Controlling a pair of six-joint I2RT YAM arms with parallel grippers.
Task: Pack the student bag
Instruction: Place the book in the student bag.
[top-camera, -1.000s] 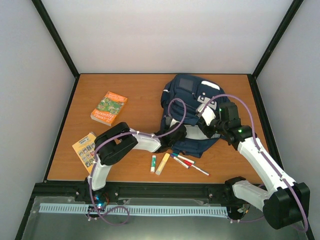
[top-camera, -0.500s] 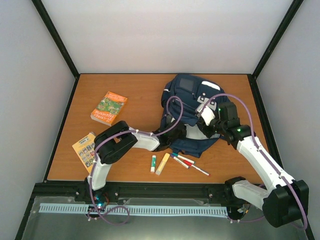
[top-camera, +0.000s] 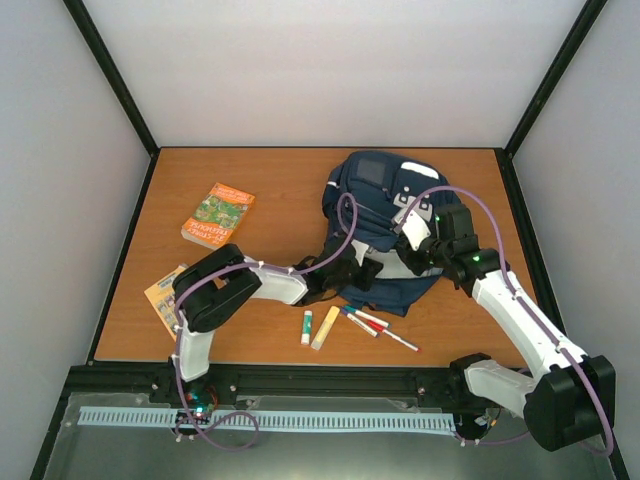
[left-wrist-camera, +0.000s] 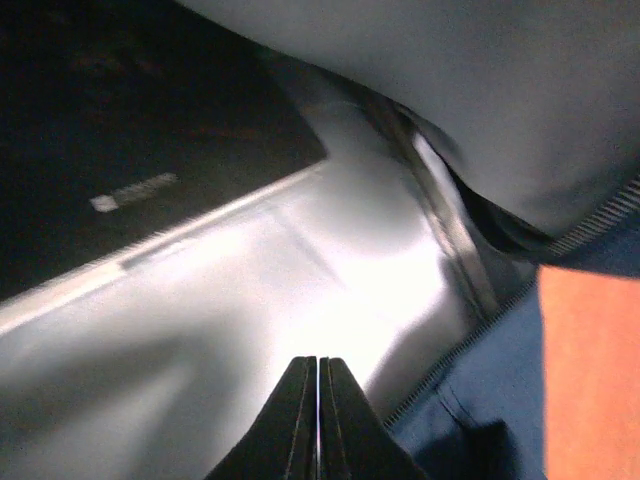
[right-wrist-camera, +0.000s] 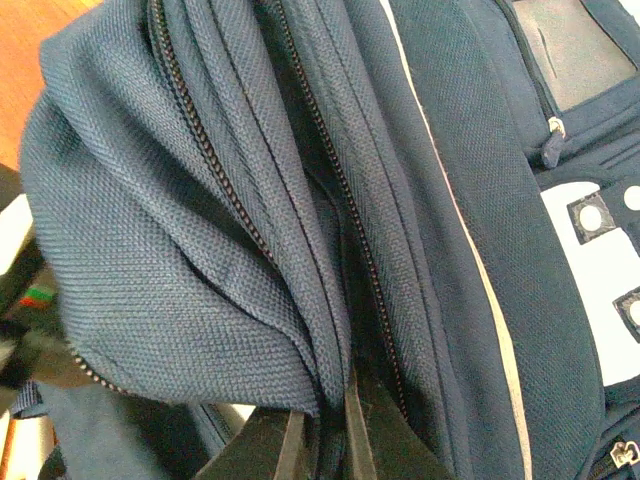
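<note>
The navy bag (top-camera: 380, 200) lies on the far right part of the bench (top-camera: 270, 190), the right tool (right-wrist-camera: 322, 405) pinched tight on a fold beside its zip, the left tool (left-wrist-camera: 318, 365), tips together and empty, inside its opening

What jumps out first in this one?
The navy student bag on the table's right half, both arms at it: the right gripper pinches its zippered edge, the left gripper is shut against pale lining. An orange book lies left; markers and a glue stick lie nearer.
</note>
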